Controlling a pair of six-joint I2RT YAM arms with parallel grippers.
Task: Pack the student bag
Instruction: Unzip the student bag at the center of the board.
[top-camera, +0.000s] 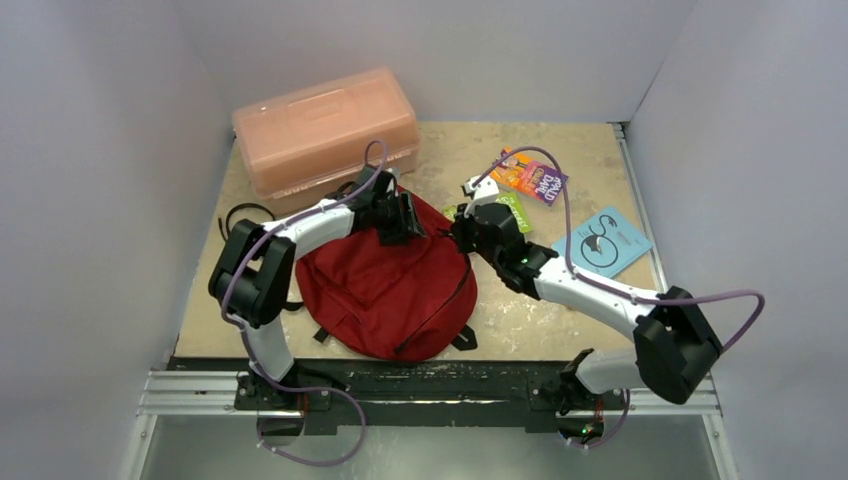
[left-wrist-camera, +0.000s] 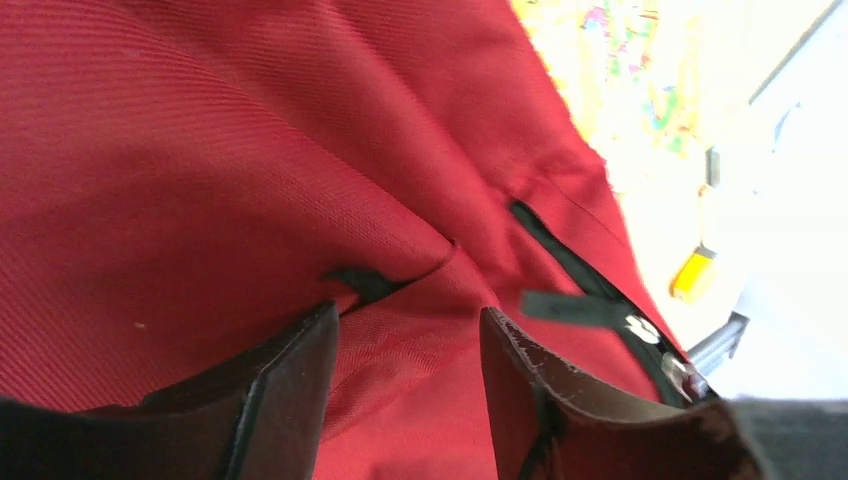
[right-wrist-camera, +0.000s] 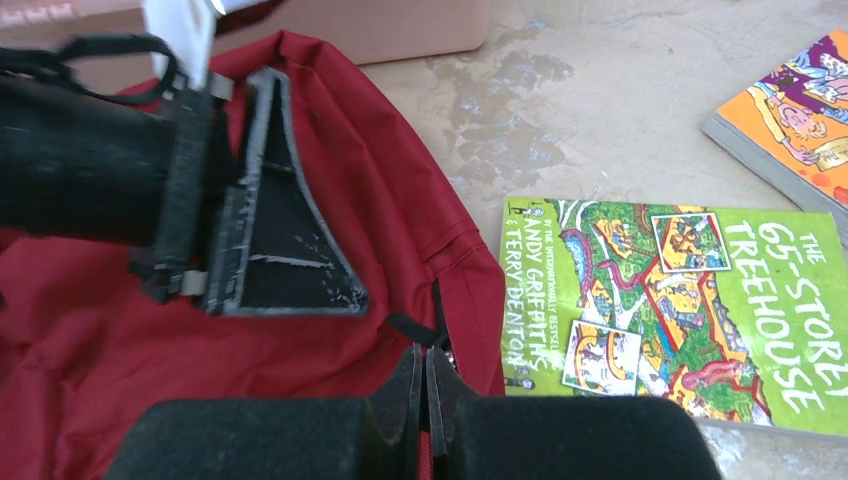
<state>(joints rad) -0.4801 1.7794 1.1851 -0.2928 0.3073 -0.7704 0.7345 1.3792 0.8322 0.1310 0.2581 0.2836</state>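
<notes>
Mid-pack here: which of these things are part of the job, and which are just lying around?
Job: student bag; green Treehouse book, orange paperback and blue booklet, likely to go in.
Lying about, probably: orange-pink plastic box; black cord loop.

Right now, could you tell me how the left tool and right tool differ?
The left tool is open, straddling a fold of the student bag; the right tool is shut, apparently pinching the bag's edge. The left tool works near the orange box; the right tool beside the green book. Both touch the bag.
</notes>
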